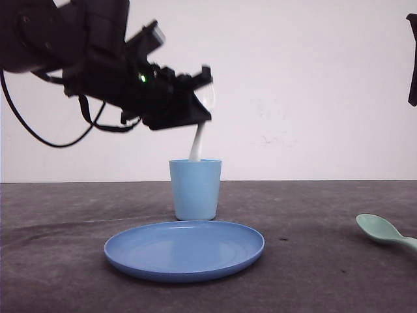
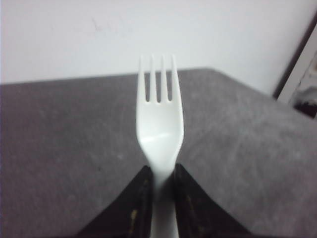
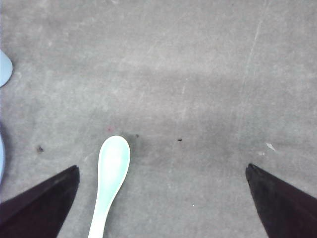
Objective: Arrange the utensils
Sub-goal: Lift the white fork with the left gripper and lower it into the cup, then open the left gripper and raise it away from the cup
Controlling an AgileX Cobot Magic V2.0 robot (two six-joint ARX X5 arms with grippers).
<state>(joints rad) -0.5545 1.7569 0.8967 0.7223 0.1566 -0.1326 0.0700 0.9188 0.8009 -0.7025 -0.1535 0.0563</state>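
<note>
Grey matte tabletop, scuffed; plain white wall behind.

The left arm is stretched in from the left, its wrist pitched down toward the right. The left gripper is closed — both fingers are pressed against the handle of the white fork, whose tines are carried beyond the fingertips. The right gripper is held spread wide, fingers well apart — nothing is gripped between them.
</note>
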